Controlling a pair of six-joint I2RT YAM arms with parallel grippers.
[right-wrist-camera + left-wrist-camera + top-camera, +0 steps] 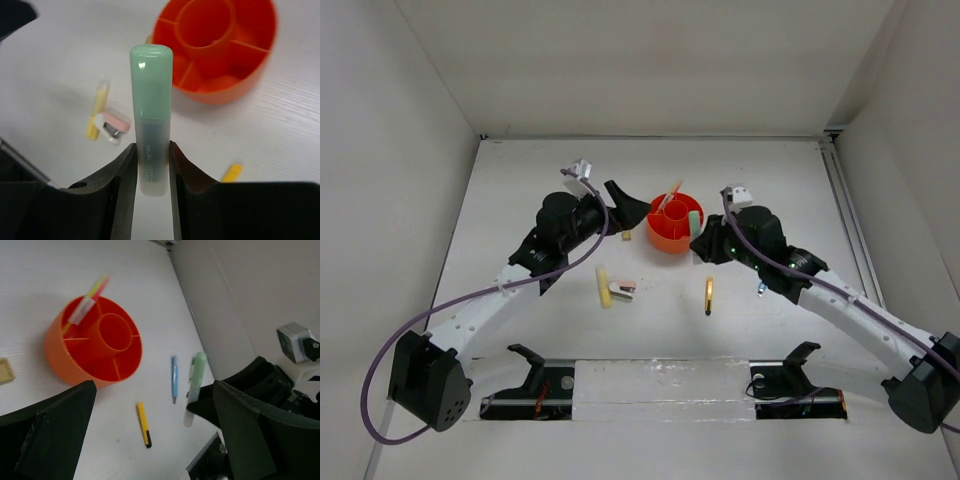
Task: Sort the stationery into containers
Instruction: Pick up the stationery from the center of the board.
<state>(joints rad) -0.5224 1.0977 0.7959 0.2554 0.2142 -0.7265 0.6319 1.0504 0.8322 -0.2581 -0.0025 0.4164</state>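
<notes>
Just left of the orange organiser (669,243), the left gripper (632,208) hangs with jaws spread wide and empty, while just right of it the right gripper (151,150) pinches the green marker (151,85) between both jaws, rounded end toward the organiser.

The organiser (227,92) is smooth, slightly shiny orange plastic. The marker (151,95) has a glossy green cap and frosted barrel. The table (70,45) looks matt white, faintly grained.
</notes>
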